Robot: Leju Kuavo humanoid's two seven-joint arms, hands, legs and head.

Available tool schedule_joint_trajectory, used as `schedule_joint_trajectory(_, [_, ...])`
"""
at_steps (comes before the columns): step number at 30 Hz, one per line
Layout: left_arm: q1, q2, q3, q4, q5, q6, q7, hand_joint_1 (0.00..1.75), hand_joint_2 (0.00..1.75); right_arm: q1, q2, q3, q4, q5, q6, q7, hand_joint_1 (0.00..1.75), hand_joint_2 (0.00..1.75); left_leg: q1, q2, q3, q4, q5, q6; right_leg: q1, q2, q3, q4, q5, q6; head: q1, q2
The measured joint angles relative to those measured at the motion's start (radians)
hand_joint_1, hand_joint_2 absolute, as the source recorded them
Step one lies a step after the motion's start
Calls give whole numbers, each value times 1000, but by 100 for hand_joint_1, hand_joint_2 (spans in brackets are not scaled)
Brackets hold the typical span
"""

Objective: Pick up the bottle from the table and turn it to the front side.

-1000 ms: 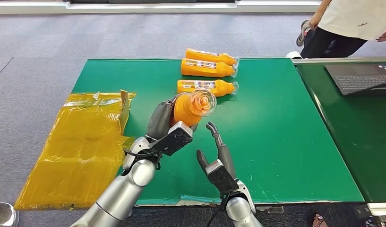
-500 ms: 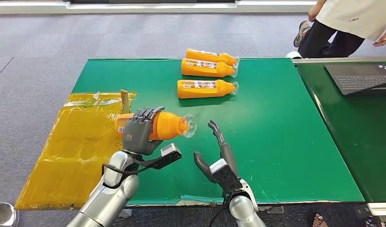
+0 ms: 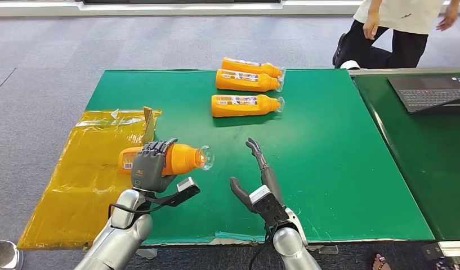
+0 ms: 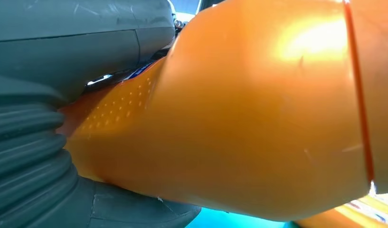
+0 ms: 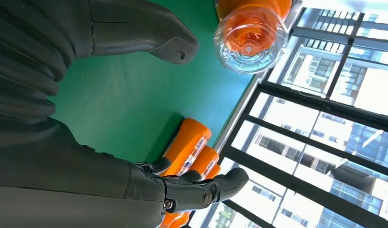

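Note:
My left hand [image 3: 148, 166] grips an orange bottle [image 3: 179, 158] around its middle, holding it on its side above the table's near left edge, clear cap [image 3: 205, 158] pointing right. In the left wrist view the orange bottle [image 4: 249, 114] lies against the grey palm [image 4: 63, 57]. My right hand [image 3: 260, 181] stands open above the green table [image 3: 329, 157], a short way right of the cap, fingers spread and holding nothing. The right wrist view looks past the open right hand [image 5: 135, 118] at the held bottle's cap [image 5: 249, 40] end-on.
Three more orange bottles [image 3: 247, 105] lie on their sides in a row at the table's far middle. A yellow plastic sheet [image 3: 92, 174] lies on the table at the left. A laptop [image 3: 430, 93] sits on the adjoining table at right, with a person [image 3: 396, 28] behind it.
My left hand has swung the bottle from pointing toward the camera to lying sideways, then carried it lower and to the left. The right hand has barely moved. The person shifted.

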Motion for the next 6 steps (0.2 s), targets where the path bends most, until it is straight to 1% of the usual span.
schedule_joint_trajectory(6, [-9, 18, 14, 16, -21, 8, 12, 175, 175, -2, 0, 5, 3, -1, 0, 0, 0, 175, 0, 0, 0, 0, 0, 0, 0, 0, 0, 0, 0, 0, 0, 0])
